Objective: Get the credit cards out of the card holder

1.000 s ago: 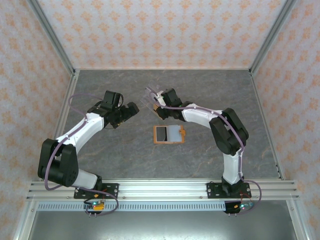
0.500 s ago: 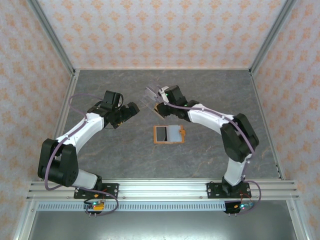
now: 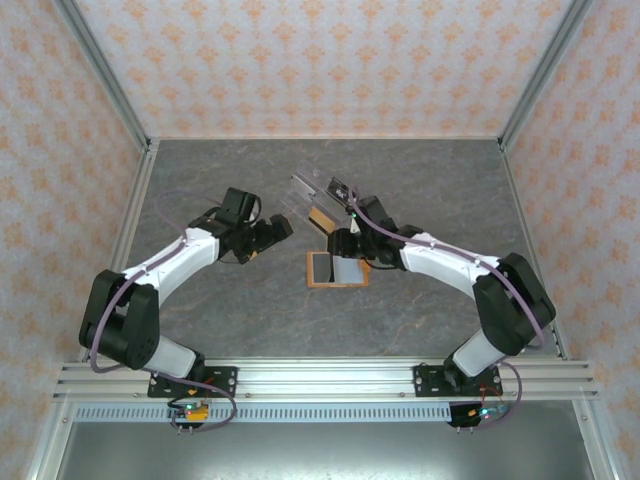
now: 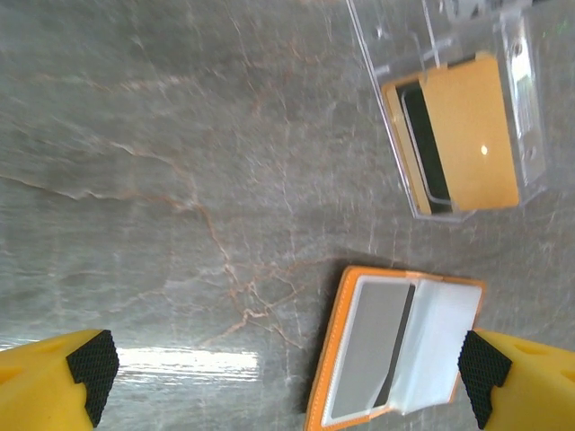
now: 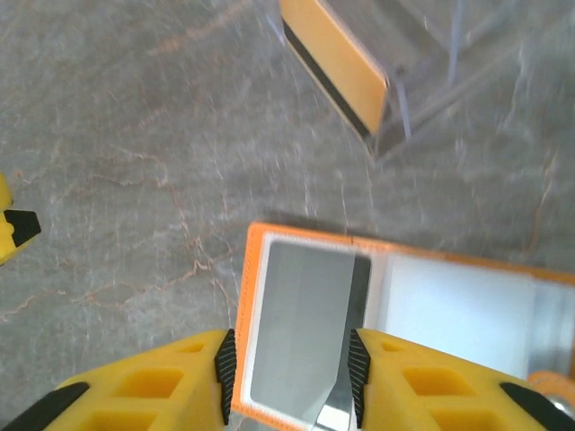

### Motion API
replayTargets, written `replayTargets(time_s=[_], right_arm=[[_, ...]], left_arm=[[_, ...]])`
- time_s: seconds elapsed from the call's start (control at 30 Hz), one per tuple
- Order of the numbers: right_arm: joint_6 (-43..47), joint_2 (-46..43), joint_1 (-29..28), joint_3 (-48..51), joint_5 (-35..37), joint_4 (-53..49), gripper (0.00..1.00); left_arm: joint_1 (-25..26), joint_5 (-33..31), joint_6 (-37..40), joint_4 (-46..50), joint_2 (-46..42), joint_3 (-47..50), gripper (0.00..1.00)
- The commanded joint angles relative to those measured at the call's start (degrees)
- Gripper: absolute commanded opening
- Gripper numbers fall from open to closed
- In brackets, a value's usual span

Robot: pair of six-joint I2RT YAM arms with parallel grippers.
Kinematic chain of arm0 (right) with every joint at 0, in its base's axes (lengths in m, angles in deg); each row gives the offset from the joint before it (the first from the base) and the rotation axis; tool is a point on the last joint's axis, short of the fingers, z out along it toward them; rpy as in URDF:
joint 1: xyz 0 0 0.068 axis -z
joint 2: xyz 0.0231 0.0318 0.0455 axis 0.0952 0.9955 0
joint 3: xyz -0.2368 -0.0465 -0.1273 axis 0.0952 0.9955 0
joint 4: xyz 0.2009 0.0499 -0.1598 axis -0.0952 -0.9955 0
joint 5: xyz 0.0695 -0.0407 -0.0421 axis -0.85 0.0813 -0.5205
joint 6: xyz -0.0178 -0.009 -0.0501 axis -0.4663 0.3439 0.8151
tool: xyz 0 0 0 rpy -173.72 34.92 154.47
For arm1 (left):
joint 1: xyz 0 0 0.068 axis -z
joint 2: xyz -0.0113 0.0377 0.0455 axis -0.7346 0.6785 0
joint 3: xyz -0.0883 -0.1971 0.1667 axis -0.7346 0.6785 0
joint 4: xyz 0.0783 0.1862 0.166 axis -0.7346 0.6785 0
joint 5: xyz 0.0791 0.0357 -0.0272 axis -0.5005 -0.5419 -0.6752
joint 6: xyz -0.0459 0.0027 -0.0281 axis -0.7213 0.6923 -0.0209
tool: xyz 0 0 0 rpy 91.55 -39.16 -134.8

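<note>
The orange card holder lies open on the table, grey pockets up. My right gripper hangs open just over it, the fingertips standing either side of the left pocket, where a pale grey card shows with a dark card edge beside it. Nothing is gripped. A tan card with a dark stripe rests at the clear plastic piece. My left gripper is open to the left of the holder, with bare table between its fingers.
The clear plastic piece lies just beyond the holder, with the tan card in it. Grey marbled table stretches to the left and front. Patterned walls with metal rails close in the sides and back.
My right gripper has left the clear plastic piece and come down toward me over the card holder. The left gripper has shifted right, closer to the holder.
</note>
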Motion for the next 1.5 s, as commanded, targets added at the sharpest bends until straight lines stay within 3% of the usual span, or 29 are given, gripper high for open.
replayTargets(time_s=[0.0, 0.1, 0.3, 0.63, 0.93, 1.47], right_arm=[[-9.80, 2.26, -0.18, 1.14, -4.06, 2.96, 0.36], [-11.30, 5.16, -0.19, 0.56, -6.31, 3.92, 0.30], [-12.82, 9.83, 0.48, -0.34, -5.84, 3.16, 0.22], [-11.51, 11.97, 1.22, -1.71, -4.85, -0.10, 0.20], [-10.69, 12.10, 2.33, 0.09, -7.09, 2.32, 0.20], [-8.34, 12.84, 3.50, -0.27, -11.02, 0.73, 0.20]], left_arm=[[2.68, 0.12, -0.66, -1.25, 2.11, -1.12, 1.00], [5.08, -0.68, -1.39, -2.28, 4.17, -1.83, 1.00], [8.15, -0.40, -4.31, -4.30, 7.15, -2.56, 0.88], [12.00, 0.80, -9.48, -8.43, 9.41, -1.85, 0.53], [13.54, 2.36, -8.94, -7.93, 14.91, -5.74, 0.30], [13.67, 0.49, -9.22, -8.28, 20.05, -5.46, 0.22]])
